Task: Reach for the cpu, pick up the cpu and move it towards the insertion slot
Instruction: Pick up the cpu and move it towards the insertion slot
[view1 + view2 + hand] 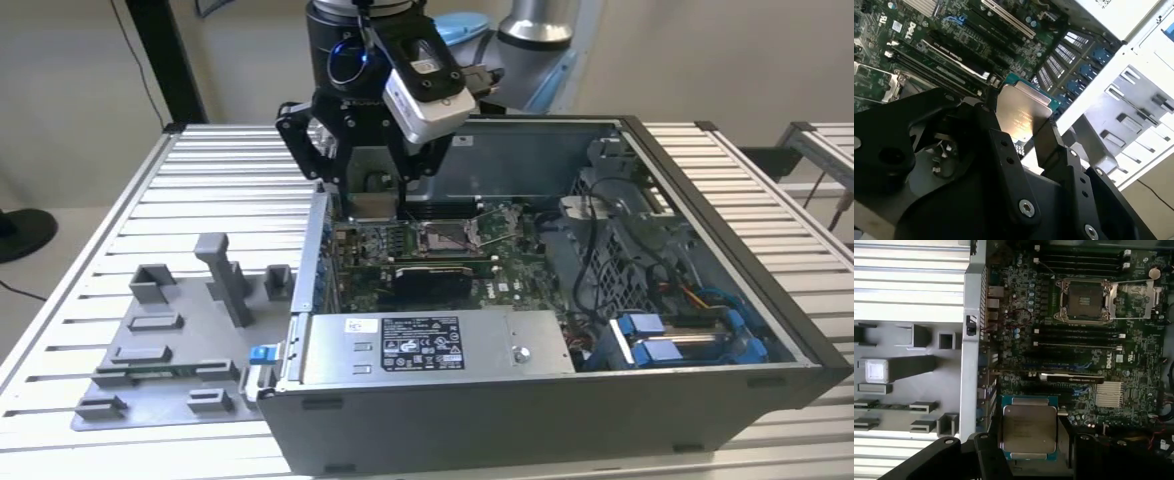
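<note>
On the exterior view's left, a grey plastic fixture plate (174, 340) with upright blocks lies on the slatted metal bench (94, 250). Beside it stands the open grey computer case (561, 400). Above the case's left part hangs the black gripper (371, 195), its jaws closed on the thin square cpu (1029, 427) with its silvery lid and green rim, held clear of the green circuit board (1134, 365). The carry step looks under way. The insertion slot (1085, 301), a silvery-framed socket with a dark centre, lies well apart from the cpu, so travel across the board and squaring up remain. Labels on the case are present; I leave them unread.
</note>
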`<control>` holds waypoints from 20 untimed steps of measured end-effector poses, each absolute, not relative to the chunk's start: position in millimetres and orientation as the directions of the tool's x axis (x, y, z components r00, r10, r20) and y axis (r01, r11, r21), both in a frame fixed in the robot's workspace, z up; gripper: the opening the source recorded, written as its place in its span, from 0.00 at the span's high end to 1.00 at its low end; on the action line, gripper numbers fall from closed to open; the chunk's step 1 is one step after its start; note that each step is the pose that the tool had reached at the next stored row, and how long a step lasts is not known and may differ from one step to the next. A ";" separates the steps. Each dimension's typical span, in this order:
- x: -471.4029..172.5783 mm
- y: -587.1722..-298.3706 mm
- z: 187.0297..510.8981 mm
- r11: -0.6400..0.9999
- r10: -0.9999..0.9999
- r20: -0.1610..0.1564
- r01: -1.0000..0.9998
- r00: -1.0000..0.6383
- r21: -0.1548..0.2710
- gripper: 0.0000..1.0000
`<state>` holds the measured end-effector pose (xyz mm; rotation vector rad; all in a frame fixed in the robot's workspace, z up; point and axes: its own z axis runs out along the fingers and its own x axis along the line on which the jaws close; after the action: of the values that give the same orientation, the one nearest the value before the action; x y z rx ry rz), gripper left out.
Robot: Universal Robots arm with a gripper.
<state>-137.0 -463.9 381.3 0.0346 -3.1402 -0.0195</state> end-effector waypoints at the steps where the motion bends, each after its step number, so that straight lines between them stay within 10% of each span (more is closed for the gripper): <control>1: -135.1 -463.9 381.2 1.000 -0.022 0.001 -0.022 -1.000 0.012 1.00; 20: -90.8 -450.9 380.8 1.000 -0.022 0.001 -0.022 -1.000 0.013 1.00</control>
<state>-90.8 -450.9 380.8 0.0348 -3.1403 -0.0197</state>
